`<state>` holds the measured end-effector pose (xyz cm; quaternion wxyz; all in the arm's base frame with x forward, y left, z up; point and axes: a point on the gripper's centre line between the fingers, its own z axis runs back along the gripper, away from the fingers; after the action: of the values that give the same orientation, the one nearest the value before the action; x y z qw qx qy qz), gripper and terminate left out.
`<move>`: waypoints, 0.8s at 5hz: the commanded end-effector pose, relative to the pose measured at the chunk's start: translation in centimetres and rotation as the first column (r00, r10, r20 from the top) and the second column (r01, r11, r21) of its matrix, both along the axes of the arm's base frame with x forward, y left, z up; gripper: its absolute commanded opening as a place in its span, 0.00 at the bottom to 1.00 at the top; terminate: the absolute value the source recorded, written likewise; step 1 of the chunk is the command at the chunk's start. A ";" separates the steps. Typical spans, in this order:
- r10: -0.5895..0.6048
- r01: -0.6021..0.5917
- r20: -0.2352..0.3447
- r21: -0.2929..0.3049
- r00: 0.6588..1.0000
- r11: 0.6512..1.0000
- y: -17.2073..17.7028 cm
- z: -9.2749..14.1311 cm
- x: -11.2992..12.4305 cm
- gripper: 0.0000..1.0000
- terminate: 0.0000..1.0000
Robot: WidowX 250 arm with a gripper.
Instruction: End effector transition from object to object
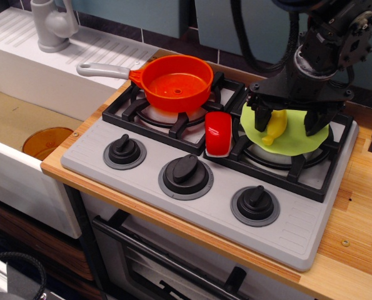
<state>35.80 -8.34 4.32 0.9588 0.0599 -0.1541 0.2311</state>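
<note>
My black gripper (287, 120) hangs from a bulky black wrist with cables over the right rear burner. Its claw-like fingers (261, 119) are splayed apart, so it is open. Under it lies a yellow-green cloth or flat plate (298, 139) on the burner grate. A small yellow object (274, 129) lies on it, just right of the left finger; I cannot tell whether the finger touches it. A red block-like object (218, 133) stands on the grate between the two burners, left of the gripper.
An orange pot (175, 83) with a grey handle sits on the left rear burner. Three black knobs (186, 172) line the grey stove front. A white sink (23, 119) with a grey faucet (51, 25) and an orange dish (46, 142) lies left.
</note>
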 end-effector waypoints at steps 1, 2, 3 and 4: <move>0.000 0.000 0.000 0.000 1.000 1.000 0.0 0.0 0.0 1.00 0.00; -0.014 0.014 -0.034 0.013 0.999 1.000 0.2 3.3 0.1 1.00 0.00; -0.019 0.019 -0.056 0.009 0.998 1.000 -0.3 6.8 1.5 1.00 0.00; -0.030 0.032 -0.078 0.016 0.996 0.999 -0.1 8.9 1.6 1.00 0.00</move>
<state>36.67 -8.22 10.47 0.9699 0.0954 -0.0839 0.2076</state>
